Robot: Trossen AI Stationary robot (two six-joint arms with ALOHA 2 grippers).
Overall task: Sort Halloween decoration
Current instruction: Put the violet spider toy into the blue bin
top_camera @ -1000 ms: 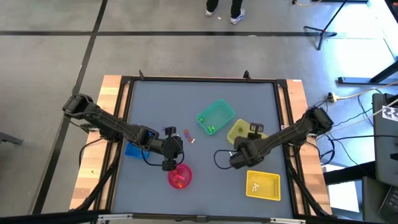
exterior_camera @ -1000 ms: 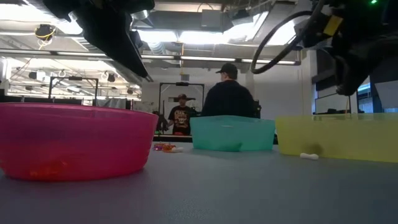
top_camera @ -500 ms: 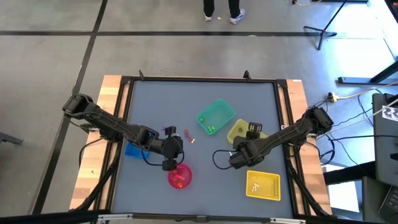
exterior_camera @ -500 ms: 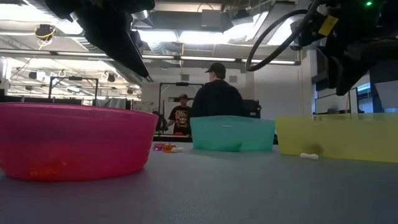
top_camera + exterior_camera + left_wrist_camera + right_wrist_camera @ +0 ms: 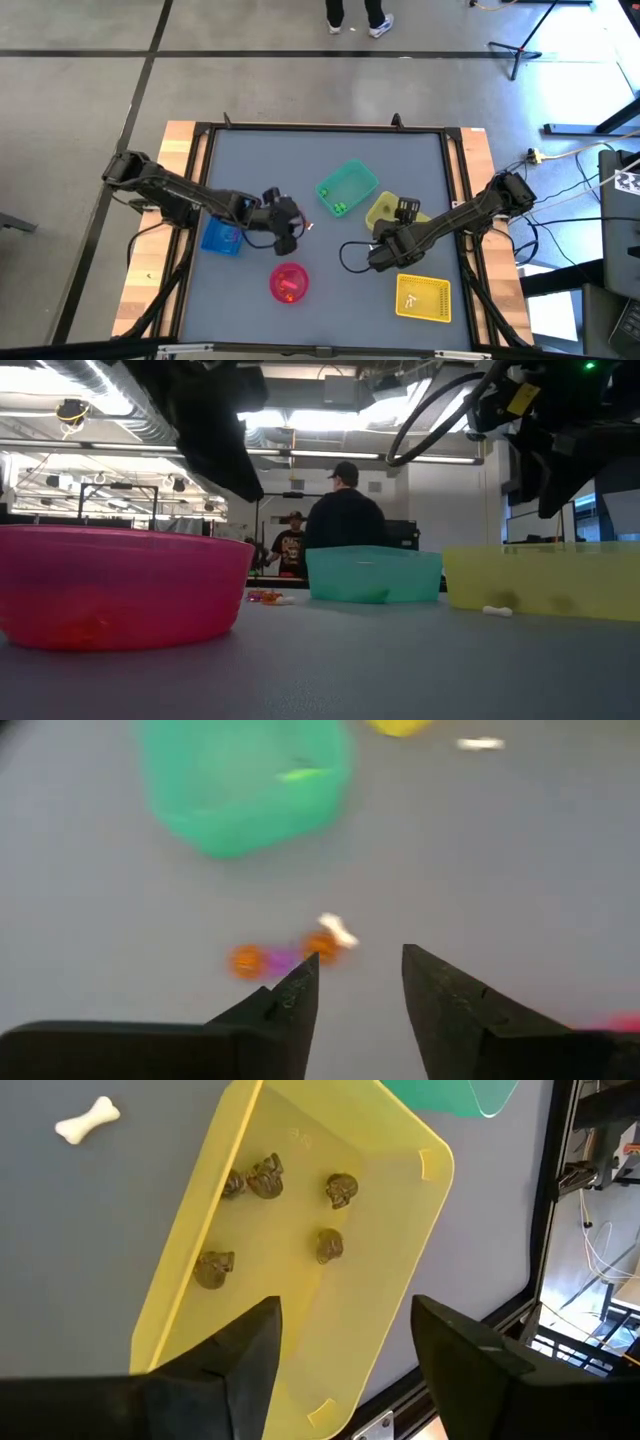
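from above, the left hand (image 5: 287,240) hangs over the middle of the grey tabletop (image 5: 260,160), just beside a small scatter of trinkets (image 5: 303,222) and between the blue bin (image 5: 221,238) and the green bin (image 5: 347,189), with the pink bowl (image 5: 289,283) nearer the front edge. its own wrist camera shows what the overhead cannot: the two dark fingers (image 5: 290,1000) stand partly apart with nothing between them, and just past the tips lie two orange bits, a purple one and a small white piece, blurred. the right hand (image 5: 377,256) sits over the near end of the pale yellow tray (image 5: 385,208), beside the darker yellow basket (image 5: 423,297). only its wrist camera looks into that tray: five dark grey skulls (image 5: 266,1178) lie loose on the tray floor, and a white bone (image 5: 87,1121) rests on the tabletop just outside the tray wall. the right fingers (image 5: 245,1355) are spread wide and hold nothing. the overhead view shows green pieces (image 5: 339,208) in the green bin and something orange in the pink bowl, which the table-level camera confirms as an orange glow through the bowl's wall. that low camera alone shows the room behind: a person in a dark top and cap (image 5: 344,510) and another person farther back.
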